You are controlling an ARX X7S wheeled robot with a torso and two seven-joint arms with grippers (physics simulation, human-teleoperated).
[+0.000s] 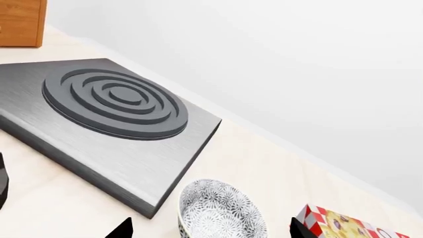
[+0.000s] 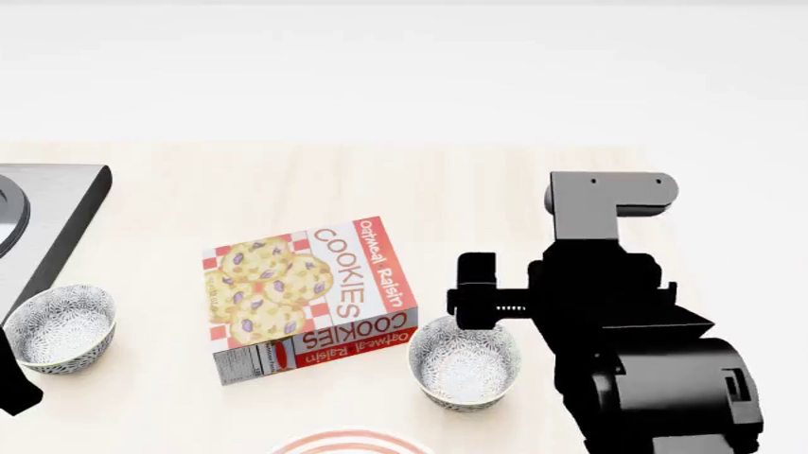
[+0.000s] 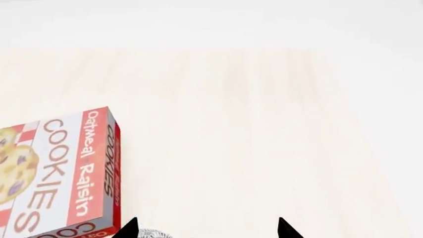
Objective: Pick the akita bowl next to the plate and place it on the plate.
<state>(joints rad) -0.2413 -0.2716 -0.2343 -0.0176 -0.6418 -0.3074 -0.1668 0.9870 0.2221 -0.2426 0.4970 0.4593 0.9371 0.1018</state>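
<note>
A: Pale wood countertop (image 2: 505, 199) is seen running back to a plain white wall. What is laid out on it?

B: An Oatmeal Raisin cookie box (image 2: 309, 298) is laid flat near the middle. At the left edge of the head view a grey cooktop (image 1: 112, 129) with dark concentric rings is seen, and a wooden cabinet (image 1: 21, 22) is glimpsed in the left wrist view beyond it.

A: Where is the akita bowl found?

B: The akita bowl (image 2: 466, 363) is set upright on the counter just beside the box's near right corner. A sliver of the plate (image 2: 351, 443), white with red rings, is cut off by the bottom edge of the head view, near the bowl and to its left. The bowl is not on the plate. A second patterned bowl (image 2: 61, 327) is placed well apart, at the left, close to the cooktop's corner.

A: How are the grippers held?

B: The right gripper (image 3: 206, 229) is positioned above the akita bowl's far rim; its two dark fingertips (image 3: 284, 229) are seen spread apart with nothing between them. The left gripper (image 1: 211, 229) is likewise parted, its tips shown on either side of the second bowl's rim, though contact cannot be judged.
</note>
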